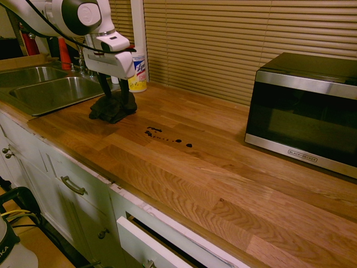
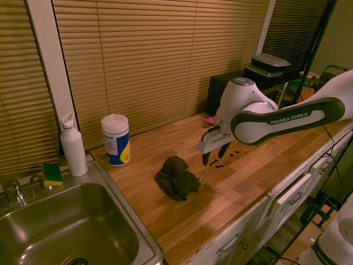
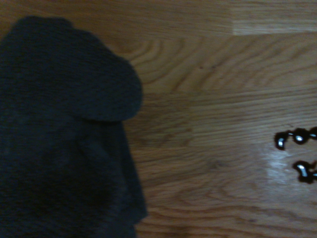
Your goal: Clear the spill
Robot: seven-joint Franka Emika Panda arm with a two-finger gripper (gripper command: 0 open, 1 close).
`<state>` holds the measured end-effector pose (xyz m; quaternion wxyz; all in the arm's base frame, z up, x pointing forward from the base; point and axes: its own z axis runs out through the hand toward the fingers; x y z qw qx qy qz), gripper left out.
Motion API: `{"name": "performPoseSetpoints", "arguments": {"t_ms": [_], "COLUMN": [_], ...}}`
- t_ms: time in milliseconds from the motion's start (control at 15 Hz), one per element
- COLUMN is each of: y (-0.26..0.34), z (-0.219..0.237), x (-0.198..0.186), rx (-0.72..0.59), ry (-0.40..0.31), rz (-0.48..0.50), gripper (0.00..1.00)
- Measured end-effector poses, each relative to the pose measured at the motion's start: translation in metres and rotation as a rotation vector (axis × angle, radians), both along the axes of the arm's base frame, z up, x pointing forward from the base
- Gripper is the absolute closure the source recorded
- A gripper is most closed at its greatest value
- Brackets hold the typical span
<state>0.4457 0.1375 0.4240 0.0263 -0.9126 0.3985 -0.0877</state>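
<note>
Spill (image 1: 165,137) is trailing lengthwise along the bench (image 1: 234,184), away from the rag (image 1: 111,109); spread jaws are hovering, partly hiding the rag.

On the wooden countertop (image 1: 223,167), the gripper (image 1: 115,96) hangs with fingers spread beside the dark rag (image 1: 111,109). The spill (image 1: 165,136) trails just right of the rag. A wipes canister (image 1: 138,75) stands behind the rag, the sink (image 1: 50,92) to its left, and a microwave (image 1: 304,111) far right.
</note>
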Motion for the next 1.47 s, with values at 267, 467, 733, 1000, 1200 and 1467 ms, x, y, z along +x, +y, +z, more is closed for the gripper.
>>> {"name": "performPoseSetpoints", "arguments": {"t_ms": [267,467,733,1000,1200,1467], "y": [0.059,0.089,0.112,0.117,0.119,0.124], "z": [-0.008,-0.015,-0.032,-0.058,-0.065,-0.069], "x": [0.014,0.032,0.049,0.066,0.072,0.076], "rx": [-0.021,-0.028,-0.040,-0.036,-0.036,-0.043], "ry": [-0.039,-0.063,-0.062,-0.022,-0.013,0.003], "rz": [0.053,0.081,0.079,0.073,0.071,0.073], "gripper": [0.00,0.00,0.00,1.00,1.00,1.00]}}
